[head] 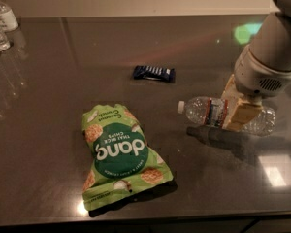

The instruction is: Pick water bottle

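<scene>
Gripper [237,111] pinched shut across small clear ribbed plastic water bottle [203,111]; grasp looks made, already lifted just off dark tabletop [63,81].

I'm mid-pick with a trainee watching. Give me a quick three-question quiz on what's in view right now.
1. True or false: the water bottle stands upright on the table.
2. Where is the claw? A) over the green chip bag. B) closed across the water bottle's body. C) beside the dark blue wrapper.
3. Fill in: the bottle's white cap points toward the camera view's ____ side.

Key: 1 false, it is on its side. 2 B. 3 left.
</scene>
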